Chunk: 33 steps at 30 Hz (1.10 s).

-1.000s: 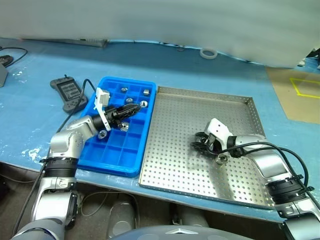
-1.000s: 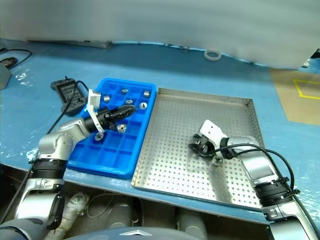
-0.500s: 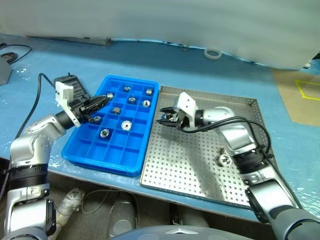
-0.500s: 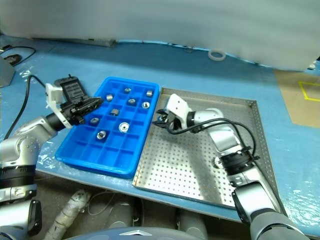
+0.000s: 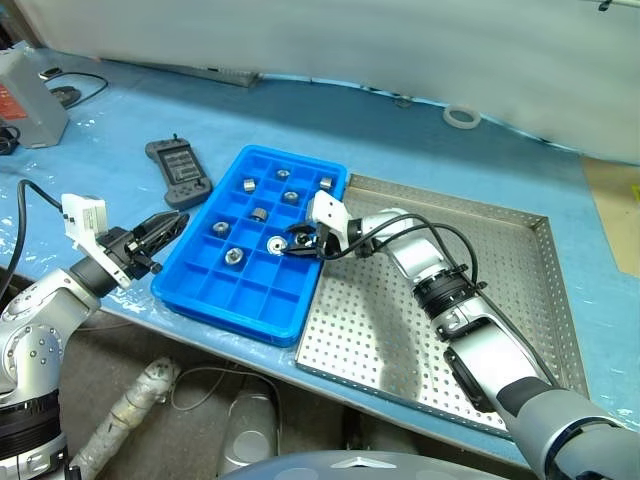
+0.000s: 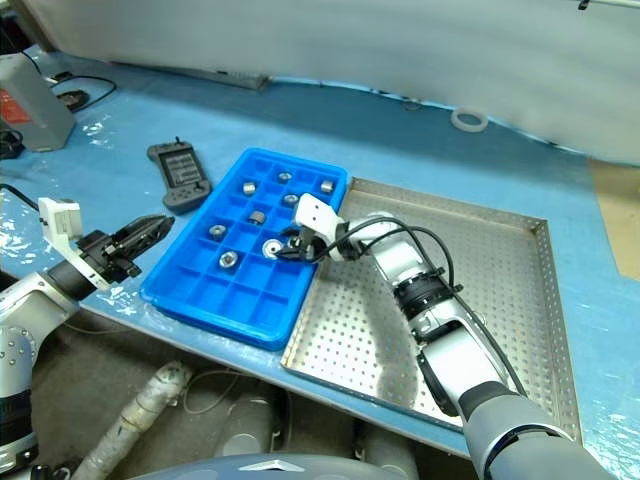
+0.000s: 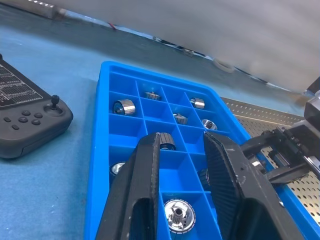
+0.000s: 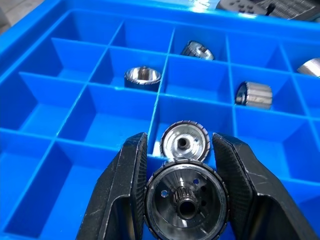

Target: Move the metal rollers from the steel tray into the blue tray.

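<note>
Pinching a shiny ribbed roller (image 8: 186,203) with a toothed centre hole, your right gripper (image 5: 293,242) over the blue tray (image 5: 200,285), left gripper (image 5: 168,226) partly open, empty.

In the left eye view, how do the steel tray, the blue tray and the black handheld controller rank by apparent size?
1. Steel tray, largest.
2. Blue tray.
3. Black controller, smallest.
</note>
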Each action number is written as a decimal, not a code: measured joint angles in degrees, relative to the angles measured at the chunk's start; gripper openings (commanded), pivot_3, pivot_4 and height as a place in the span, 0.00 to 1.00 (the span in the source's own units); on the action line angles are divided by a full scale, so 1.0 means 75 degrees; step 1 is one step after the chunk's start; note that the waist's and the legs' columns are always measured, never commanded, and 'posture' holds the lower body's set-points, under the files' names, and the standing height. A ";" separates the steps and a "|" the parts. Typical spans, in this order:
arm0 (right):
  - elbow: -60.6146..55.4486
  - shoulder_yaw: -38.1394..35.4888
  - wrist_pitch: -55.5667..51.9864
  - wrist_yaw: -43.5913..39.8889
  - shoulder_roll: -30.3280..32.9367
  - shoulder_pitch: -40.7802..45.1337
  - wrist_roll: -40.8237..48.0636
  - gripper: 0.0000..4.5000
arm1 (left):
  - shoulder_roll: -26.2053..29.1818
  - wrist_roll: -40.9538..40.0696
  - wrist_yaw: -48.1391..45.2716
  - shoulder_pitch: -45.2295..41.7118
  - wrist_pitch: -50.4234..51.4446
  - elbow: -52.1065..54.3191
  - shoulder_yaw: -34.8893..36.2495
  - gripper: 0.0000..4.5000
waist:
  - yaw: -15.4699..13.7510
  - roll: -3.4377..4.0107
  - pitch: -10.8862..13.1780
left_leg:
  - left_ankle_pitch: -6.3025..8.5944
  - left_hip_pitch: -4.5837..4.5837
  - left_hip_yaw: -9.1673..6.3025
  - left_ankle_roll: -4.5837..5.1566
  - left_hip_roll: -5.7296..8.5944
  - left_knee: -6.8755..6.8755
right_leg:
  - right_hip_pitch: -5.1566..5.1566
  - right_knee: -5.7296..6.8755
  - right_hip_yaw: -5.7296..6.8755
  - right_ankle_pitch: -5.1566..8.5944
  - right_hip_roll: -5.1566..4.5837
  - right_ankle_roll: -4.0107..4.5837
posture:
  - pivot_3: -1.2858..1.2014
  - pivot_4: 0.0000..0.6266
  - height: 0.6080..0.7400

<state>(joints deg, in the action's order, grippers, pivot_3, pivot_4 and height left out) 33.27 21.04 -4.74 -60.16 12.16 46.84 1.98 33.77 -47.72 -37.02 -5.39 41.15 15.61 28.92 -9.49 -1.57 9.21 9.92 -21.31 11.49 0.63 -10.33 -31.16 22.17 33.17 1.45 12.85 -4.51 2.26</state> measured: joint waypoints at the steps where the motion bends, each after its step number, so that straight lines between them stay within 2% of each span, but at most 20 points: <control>1: 0.0096 0.0000 0.0182 -0.0001 -0.0037 0.0000 -0.0073 0.53 | 0.0000 -0.0050 0.0059 0.0000 0.0007 0.0025 0.0000 0.32 | 0.0000 -0.0002 -0.0002 | -0.0002 0.0004 -0.0001 -0.0004 -0.0002 0.0005 | 0.0001 0.0001 0.0000 0.0000 0.0002 0.0000 | 0.65 0.24 1.00; 5: 0.0234 -0.0014 0.0403 -0.0010 -0.0094 0.0013 -0.0122 0.81 | 0.0001 -0.0163 0.0194 -0.0033 0.0014 0.0112 -0.0006 0.32 | 0.0001 -0.0008 -0.0005 | -0.0005 0.0012 -0.0001 -0.0009 -0.0003 0.0016 | 0.0000 0.0000 0.0000 0.0001 0.0007 -0.0002 | 0.64 0.24 1.00; 8: -0.0144 -0.0005 0.0131 -0.0245 0.0101 -0.0055 -0.0126 0.81 | 0.0009 -0.0188 0.0221 -0.0212 0.0023 0.0091 -0.0080 0.32 | -0.0019 -0.0007 -0.0004 | -0.0004 0.0011 -0.0001 -0.0007 -0.0001 0.0014 | -0.0004 -0.0005 -0.0002 0.0001 0.0007 -0.0003 | 0.62 0.24 1.00; 13: -0.1876 -0.0279 -0.0726 -0.0462 0.0945 -0.0700 0.0102 0.81 | 0.0024 -0.0184 0.0061 -0.0966 0.0087 -0.0315 -0.0624 0.32 | -0.0069 -0.0007 -0.0004 | -0.0009 0.0015 0.0001 -0.0014 0.0004 0.0010 | -0.0010 -0.0007 -0.0013 0.0000 0.0007 -0.0008 | 0.56 0.24 1.00; 18: -0.4900 -0.1612 -0.2260 -0.0590 0.3243 -0.2504 0.0672 0.81 | -0.0321 0.0085 -0.0589 -0.2299 0.0063 -0.1421 -0.1845 0.32 | -0.0088 0.0013 0.0004 | -0.0021 0.0021 0.0009 -0.0033 0.0018 0.0011 | -0.0038 -0.0029 -0.0039 0.0002 0.0004 -0.0036 | 0.50 0.24 1.00; 21: -0.6137 -0.2433 -0.2871 -0.0463 0.4299 -0.4031 0.0712 0.81 | -0.0783 0.0393 -0.1010 -0.2812 -0.0088 -0.2135 -0.2503 0.32 | 0.0139 0.0000 -0.0006 | -0.0015 0.0025 0.0012 -0.0023 0.0016 0.0021 | -0.0047 -0.0049 -0.0043 0.0006 0.0009 -0.0050 | 0.47 0.24 1.00; 25: -0.7065 -0.3170 -0.3456 -0.0119 0.4770 -0.5360 0.0845 0.81 | -0.1257 0.0714 -0.1498 -0.3291 -0.0350 -0.2875 -0.3058 0.32 | 0.0728 -0.0002 -0.0009 | -0.0014 0.0025 0.0023 -0.0022 0.0000 0.0020 | -0.0025 -0.0044 -0.0042 0.0005 0.0015 -0.0048 | 0.44 0.24 1.00; 30: -0.7950 -0.4250 -0.4043 0.0498 0.4915 -0.6995 0.0931 0.81 | -0.1608 0.1047 -0.2105 -0.3570 -0.0664 -0.3591 -0.3428 0.32 | 0.1057 0.0013 -0.0019 | 0.0006 0.0037 0.0027 0.0013 -0.0003 0.0018 | -0.0038 -0.0052 -0.0040 0.0008 0.0014 -0.0044 | 0.42 0.24 1.00; 33: -0.8115 -0.4439 -0.4276 0.0735 0.4885 -0.7487 0.0997 0.81 | -0.1650 0.1183 -0.2304 -0.3597 -0.0688 -0.3861 -0.3464 0.32 | 0.1150 0.0015 -0.0019 | 0.0014 0.0035 0.0027 0.0027 0.0000 -0.0002 | -0.0047 -0.0054 -0.0042 0.0007 0.0011 -0.0043 | 0.42 0.24 1.00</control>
<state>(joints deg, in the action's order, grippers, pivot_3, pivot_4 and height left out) -27.59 -12.25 -36.82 -54.64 48.79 -9.31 9.46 21.39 -38.85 -54.30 -32.37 35.99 -13.35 2.94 -0.86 -1.46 9.07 10.03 -21.04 11.69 0.83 -10.33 -31.18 21.82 32.76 1.14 12.90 -4.43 1.94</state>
